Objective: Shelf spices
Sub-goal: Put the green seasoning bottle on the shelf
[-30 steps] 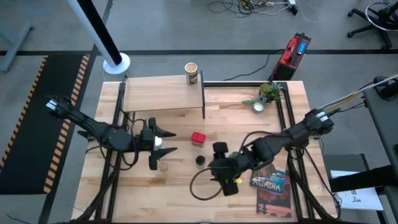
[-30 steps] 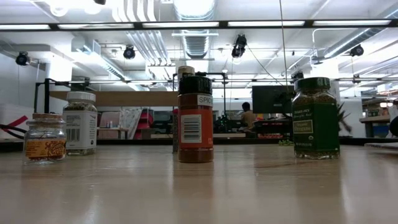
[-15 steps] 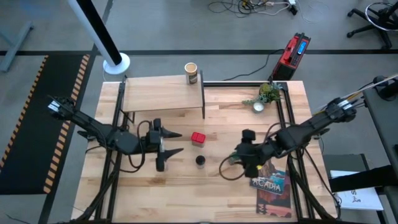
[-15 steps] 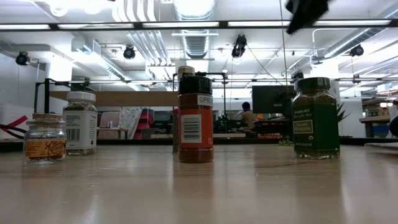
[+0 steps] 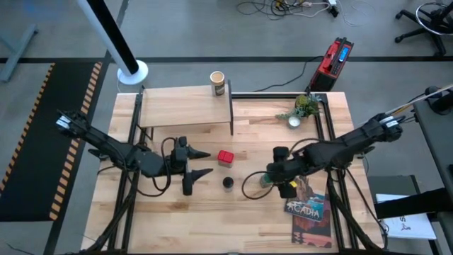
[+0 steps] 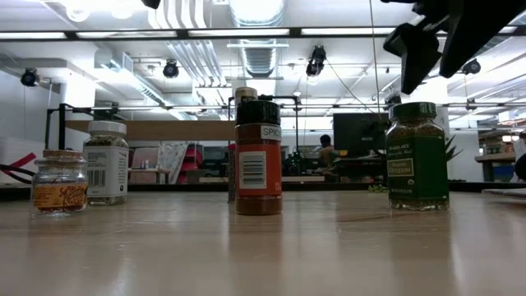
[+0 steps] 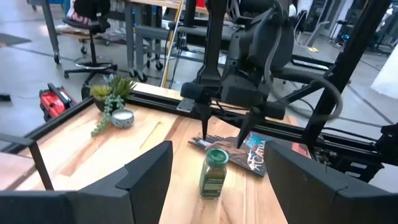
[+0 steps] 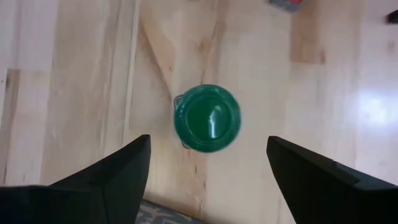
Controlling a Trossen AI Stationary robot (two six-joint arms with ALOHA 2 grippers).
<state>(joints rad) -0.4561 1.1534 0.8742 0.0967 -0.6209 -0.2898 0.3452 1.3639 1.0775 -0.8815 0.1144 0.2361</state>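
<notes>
The green-lidded jar (image 7: 214,172) stands upright on the table, right of centre. My right gripper (image 7: 226,127) hangs open just above it, pointing down, one finger over each side of the green lid (image 8: 207,118) without touching. The dark-capped jar (image 5: 228,183) and the red tin (image 5: 226,157) stand near the table's middle. The tan canister (image 5: 218,83) stands on the shelf (image 5: 180,108) at its far right corner. My left gripper (image 5: 206,163) is open at centre left, pointing toward the right edge. A white-capped jar (image 6: 107,163) and a small cork-topped jar (image 6: 59,182) show in the low view.
A small plant in a dark pot (image 5: 303,109) sits at the far right. The "Acadia" book (image 5: 307,210) lies near the right front, under my right arm. Bare tabletop (image 5: 212,219) lies along the near edge.
My right gripper has swung from the table's middle toward the right edge and come down over the green-lidded jar, staying open. My left gripper has crept a little toward the right edge. The jars have stayed where they were.
</notes>
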